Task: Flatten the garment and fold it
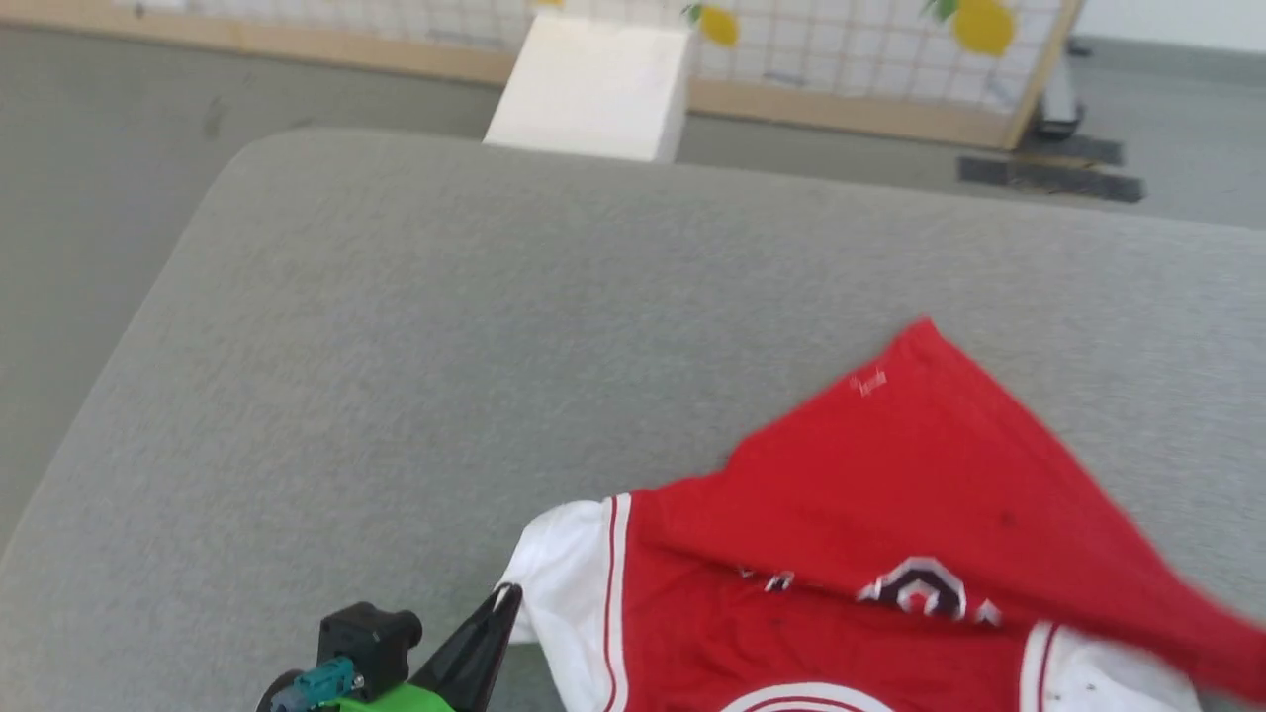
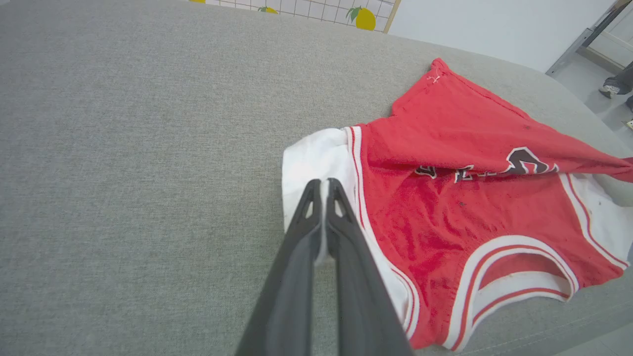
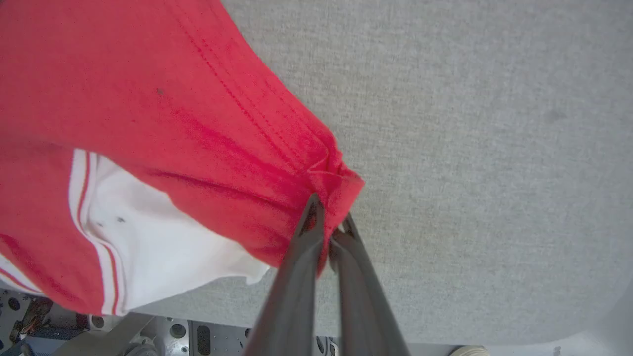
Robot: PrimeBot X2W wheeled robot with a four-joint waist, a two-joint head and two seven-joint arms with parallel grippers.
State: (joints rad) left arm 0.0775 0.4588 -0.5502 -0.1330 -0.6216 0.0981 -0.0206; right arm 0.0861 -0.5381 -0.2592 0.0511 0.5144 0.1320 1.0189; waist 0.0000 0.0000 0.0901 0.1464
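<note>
A red shirt (image 1: 890,475) with white sleeves lies toward the near right corner of a grey padded surface (image 1: 396,346), its collar close to the near edge. The left tool (image 2: 324,184) is closed, pinching a thin bit of the white sleeve (image 2: 311,158) at the shirt's left side. The right tool (image 3: 330,210) is closed on a bunched red hem corner (image 3: 341,183), which it holds off the surface, so a slanting flap of red cloth hangs across the chest and hides part of the printed graphic (image 1: 920,588). The shirt is judged to be mid-flattening, not yet spread. Risks from here: both grips take very little cloth, so a firm pull outward could tug the sleeve or hem free and drop the flap in a wrinkled heap. Uneven pulling could also twist the body, or drag the collar end over the near edge.
</note>
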